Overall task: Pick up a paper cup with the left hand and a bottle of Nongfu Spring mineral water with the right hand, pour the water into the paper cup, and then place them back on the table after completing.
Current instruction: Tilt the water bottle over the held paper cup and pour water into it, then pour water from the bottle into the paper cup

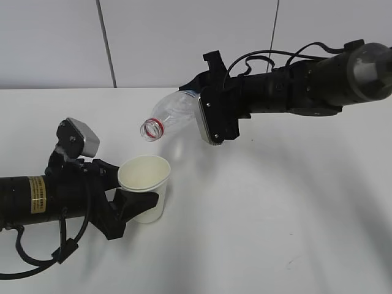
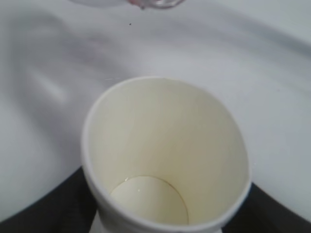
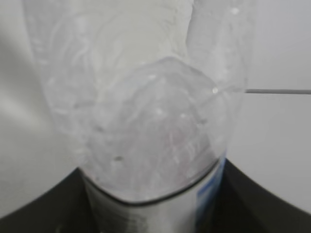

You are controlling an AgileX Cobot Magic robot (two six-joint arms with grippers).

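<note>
Paper cup [image 1: 145,187] clamped upright between the left hand [image 1: 122,205] fingers.
Right hand [image 1: 211,110] fingers grip the tilted bottle [image 1: 171,116], mouth above the cup's rim.

Pale panelled wall [image 1: 184,37] with dark seams behind white surface.

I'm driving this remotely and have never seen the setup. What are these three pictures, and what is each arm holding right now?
Two black robot arms work over a white table. The wide picture looks down at a slant from outside; the other two come from cameras on each wrist. The left hand grips a paper cup; its wrist view looks into the cup, which seems nearly empty. The right hand holds a clear plastic bottle, tipped with its red-ringed mouth above and short of the cup; its wrist view shows the bottle up close. No stream of water is visible.
</note>
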